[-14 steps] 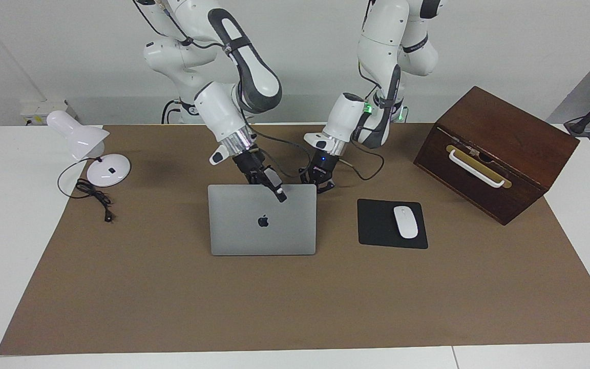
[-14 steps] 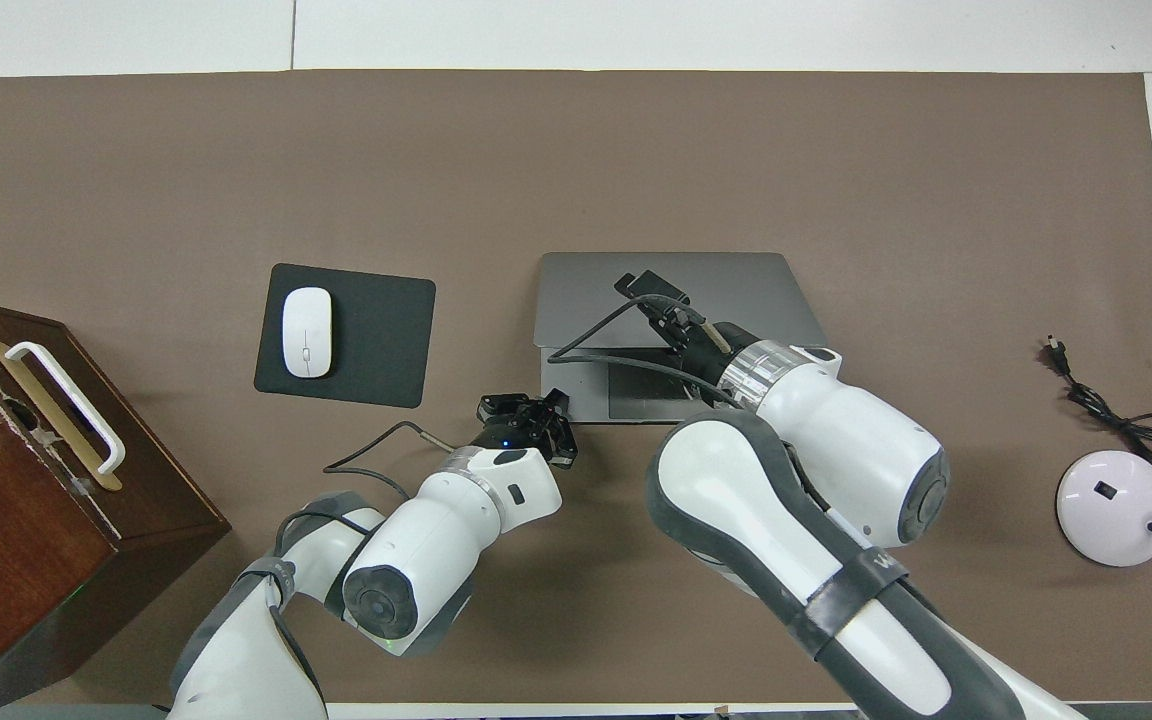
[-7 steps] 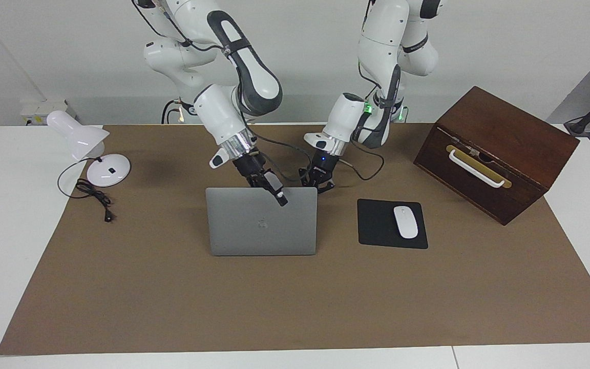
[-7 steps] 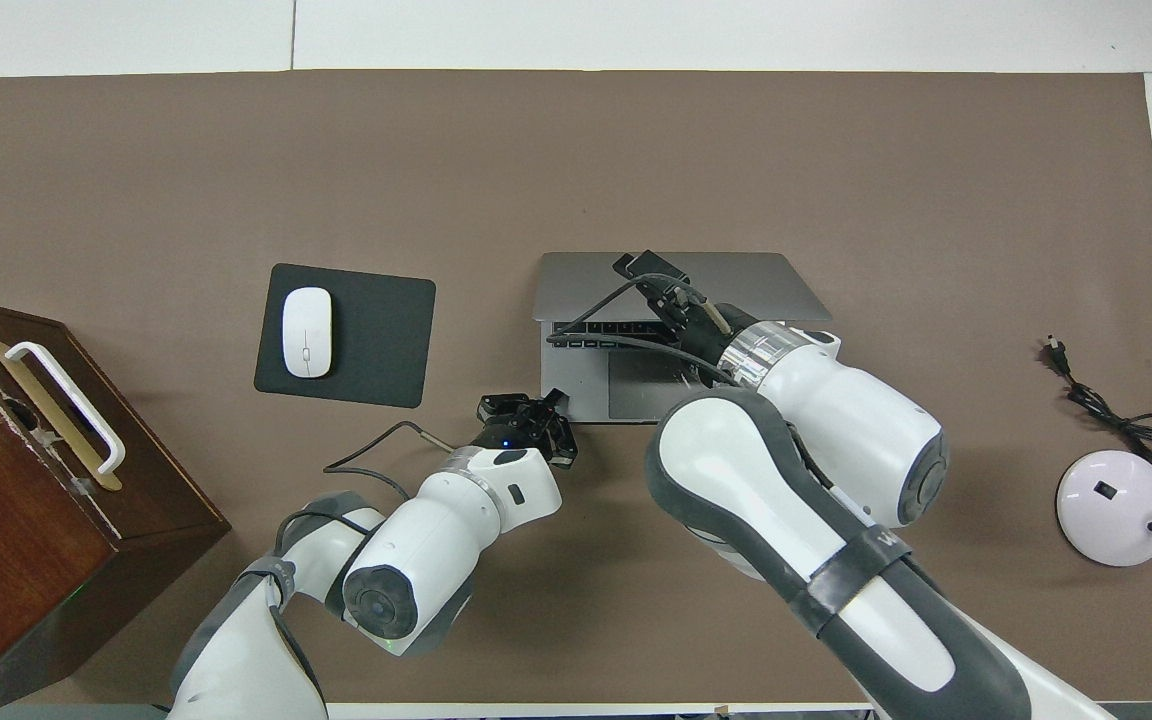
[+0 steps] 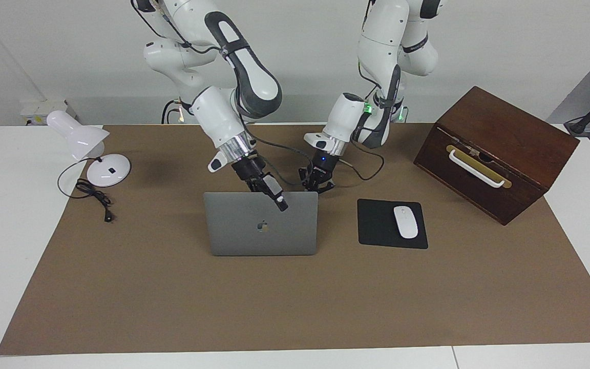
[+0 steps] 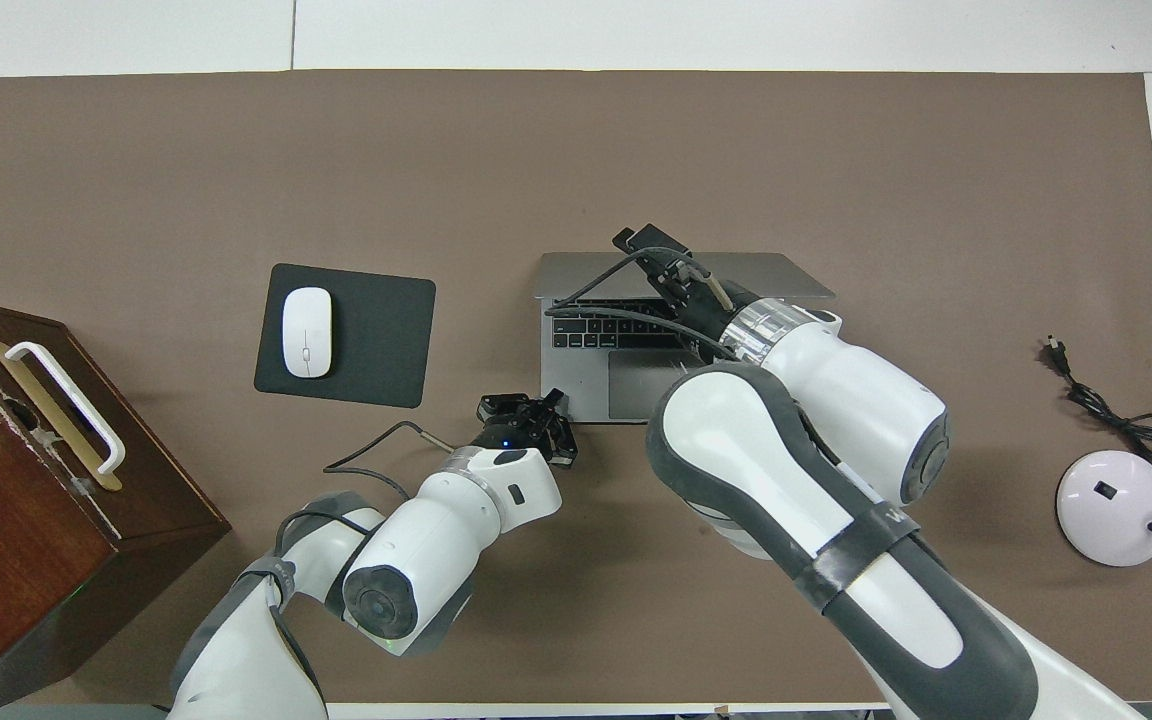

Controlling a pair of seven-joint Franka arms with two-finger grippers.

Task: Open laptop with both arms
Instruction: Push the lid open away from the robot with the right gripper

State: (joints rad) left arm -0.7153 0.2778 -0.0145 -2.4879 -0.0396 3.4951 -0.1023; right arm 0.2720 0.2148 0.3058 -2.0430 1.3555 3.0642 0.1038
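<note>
The thin silver-grey laptop with the dark apple logo sits near the middle of the brown-covered surface, its lid raised steeply so the black keys and grey trackpad show from overhead. The right pincer is at the lid's upper edge, toward the left arm's end of it, one finger in front of the lid's outer face; whether it clamps the lid I cannot tell. The left pincer, fingertips together, is down at the base corner nearest the robots, and holds nothing that can be seen. Beside the laptop, toward the left arm's end, a white mouse lies on a black square mouse pad; further on stands a dark wooden box with a white handle. At the right arm's end is a white desk lamp.
</note>
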